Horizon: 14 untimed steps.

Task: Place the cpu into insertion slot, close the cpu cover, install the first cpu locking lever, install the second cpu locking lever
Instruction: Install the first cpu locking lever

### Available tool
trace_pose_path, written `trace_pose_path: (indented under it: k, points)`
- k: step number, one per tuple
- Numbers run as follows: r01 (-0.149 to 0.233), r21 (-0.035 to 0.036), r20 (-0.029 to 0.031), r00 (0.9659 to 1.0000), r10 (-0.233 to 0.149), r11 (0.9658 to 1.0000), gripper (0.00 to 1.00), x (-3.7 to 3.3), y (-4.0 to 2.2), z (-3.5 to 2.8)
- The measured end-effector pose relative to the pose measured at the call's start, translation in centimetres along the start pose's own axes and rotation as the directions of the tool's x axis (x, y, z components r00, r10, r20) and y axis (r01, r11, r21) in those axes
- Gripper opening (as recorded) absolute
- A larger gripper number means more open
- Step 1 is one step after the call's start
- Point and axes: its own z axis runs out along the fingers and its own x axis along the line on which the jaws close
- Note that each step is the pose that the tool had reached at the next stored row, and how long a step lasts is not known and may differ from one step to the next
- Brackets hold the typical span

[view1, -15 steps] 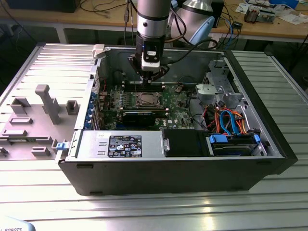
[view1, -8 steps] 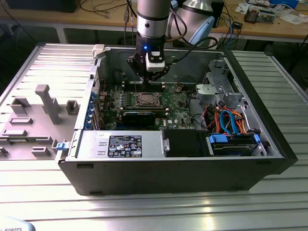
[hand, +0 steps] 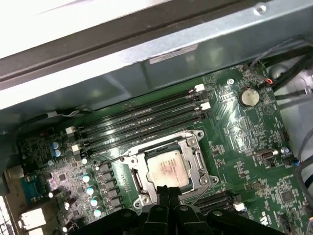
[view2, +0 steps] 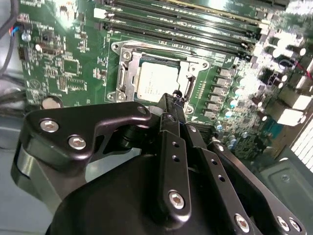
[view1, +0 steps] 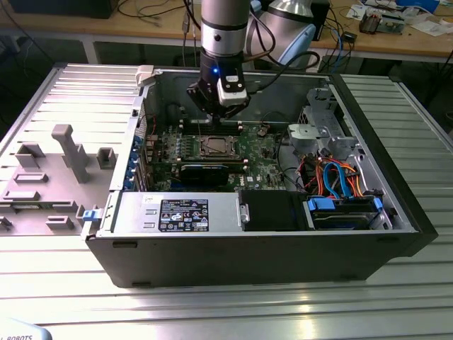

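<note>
1. Here's the open case (view1: 248, 258) on the tabletop (view1: 212, 304). In the exterior view the arm hangs over the board (view1: 263, 152) just above mid-frame.
2. The cpu (hand: 168, 169) is seated in the slot (view1: 216, 146), silvery top up. That first step looks done.
3. The cover (view2: 124, 73) appears to lie flat around the chip, with the cpu showing through its window, so I judge it closed.
4. The gripper (view2: 171, 100) hovers at the slot's edge, nearest the cpu and just beside the cover's rim. Whether it touches the metal, I cannot tell.
5. The fingers (hand: 163, 197) are pressed together into one narrow tip, and nothing shows between them. They look set to push, not to grasp.
6. My call is that a lever step is in hand. A thin wire lever (hand: 108, 158) pokes out beside the slot, but I cannot tell whether it is latched.
7. A lever move here calls for a small, well-aimed contact. The wire is thin and springy, and the tip could slip off it onto the board's parts close by. The push would have to follow the lever's arc down and under its catch.
</note>
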Motion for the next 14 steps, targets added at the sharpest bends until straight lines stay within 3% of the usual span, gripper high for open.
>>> trace_pose_path:
  k: [2,3,5,6,9,12,14]
  points:
    - [0.028,-0.0078,-0.0021,0.9996,-0.028,0.9996,0.11,0.0,-0.01,0.01]
    - [0.036,-0.0197,-0.0052,0.9993,-0.037,0.9991,0.11,0.0,0.0,0.02]
    - [0.046,-0.0549,-0.0141,0.9988,-0.047,0.9974,0.11,0.0,-0.01,0.02]
    - [0.049,-0.0635,-0.0154,0.9986,-0.051,0.9968,0.11,0.0,-0.04,0.03]
    - [0.071,-0.0669,-0.002,0.9975,-0.071,0.9952,0.11,0.02,-0.07,0.06]
    - [0.129,-0.0678,0.0067,0.9916,-0.129,0.9893,0.11,0.02,-0.07,0.08]
    - [0.17,-0.0678,0.0119,0.9855,-0.169,0.9832,0.11,0.02,-0.08,0.11]
